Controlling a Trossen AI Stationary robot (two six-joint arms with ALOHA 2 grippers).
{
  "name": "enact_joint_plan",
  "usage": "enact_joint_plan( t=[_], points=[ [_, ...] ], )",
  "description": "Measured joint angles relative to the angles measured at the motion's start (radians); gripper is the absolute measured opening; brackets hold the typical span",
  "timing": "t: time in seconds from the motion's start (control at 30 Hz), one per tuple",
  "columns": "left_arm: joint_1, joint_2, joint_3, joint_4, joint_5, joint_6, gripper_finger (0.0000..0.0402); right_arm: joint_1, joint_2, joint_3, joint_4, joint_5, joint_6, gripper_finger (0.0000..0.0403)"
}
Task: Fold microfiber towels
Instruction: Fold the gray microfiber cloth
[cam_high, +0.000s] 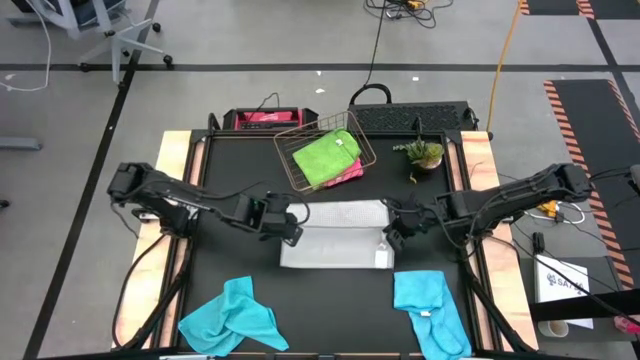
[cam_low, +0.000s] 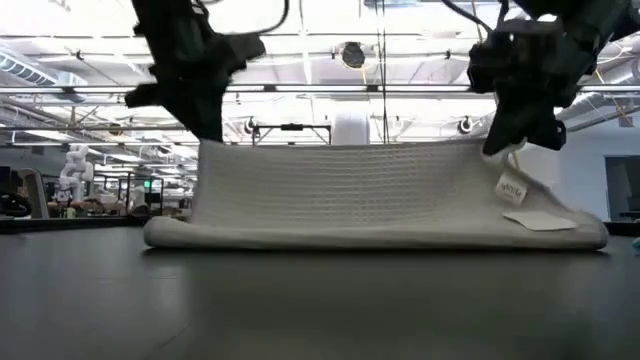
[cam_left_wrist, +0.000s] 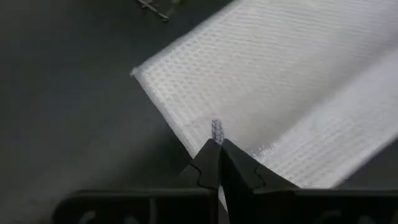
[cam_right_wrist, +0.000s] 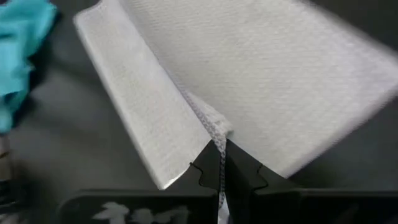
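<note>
Black tabletop (cam_high: 240, 270), wire basket (cam_high: 300, 165) behind grey towel (cam_high: 335, 235), plant (cam_high: 422, 153)

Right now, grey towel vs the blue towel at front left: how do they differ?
The grey towel is held up along one edge by the left gripper and right gripper, both shut on it; the blue towel lies untouched. The grey towel is spread flat-edged and partly folded; the blue towel is crumpled. Both rest on the black table.
</note>
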Motion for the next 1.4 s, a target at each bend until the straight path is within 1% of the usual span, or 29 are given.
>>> enact_joint_plan(
  t=[0.13, 0.23, 0.4, 0.6, 0.67, 0.83, 0.97, 1.17, 1.4],
  points=[
    [0.032, 0.047, 0.000, 0.002, 0.000, 0.028, 0.0003, -0.024, 0.000, 0.000, -0.008, 0.057, -0.062, 0.0000],
    [0.052, 0.085, 0.000, 0.017, 0.000, 0.047, 0.0009, -0.051, 0.004, 0.000, -0.003, 0.090, -0.102, 0.0000],
    [0.074, 0.129, 0.001, 0.020, 0.008, 0.079, 0.0018, -0.083, 0.014, 0.000, -0.003, 0.086, -0.146, 0.0000],
    [0.091, 0.129, 0.001, 0.018, -0.010, 0.104, 0.0004, -0.087, 0.058, 0.000, -0.008, 0.084, -0.174, 0.0000],
    [0.101, 0.129, 0.001, 0.018, -0.017, 0.105, 0.0011, -0.092, 0.080, 0.000, -0.009, 0.084, -0.200, 0.0000],
    [0.126, 0.129, 0.001, 0.012, -0.016, 0.146, 0.0041, -0.119, 0.156, 0.000, -0.002, 0.086, -0.269, 0.0001],
    [0.146, 0.129, 0.001, 0.008, -0.022, 0.176, 0.0059, -0.149, 0.224, 0.000, -0.002, 0.103, -0.351, 0.0014],
    [0.177, 0.129, 0.001, 0.009, -0.045, 0.208, 0.0078, -0.197, 0.278, 0.000, 0.018, 0.213, -0.465, 0.0042],
    [0.196, 0.129, 0.001, 0.009, -0.047, 0.262, 0.0082, -0.244, 0.278, 0.000, 0.027, 0.219, -0.559, 0.0070]
  ],
)
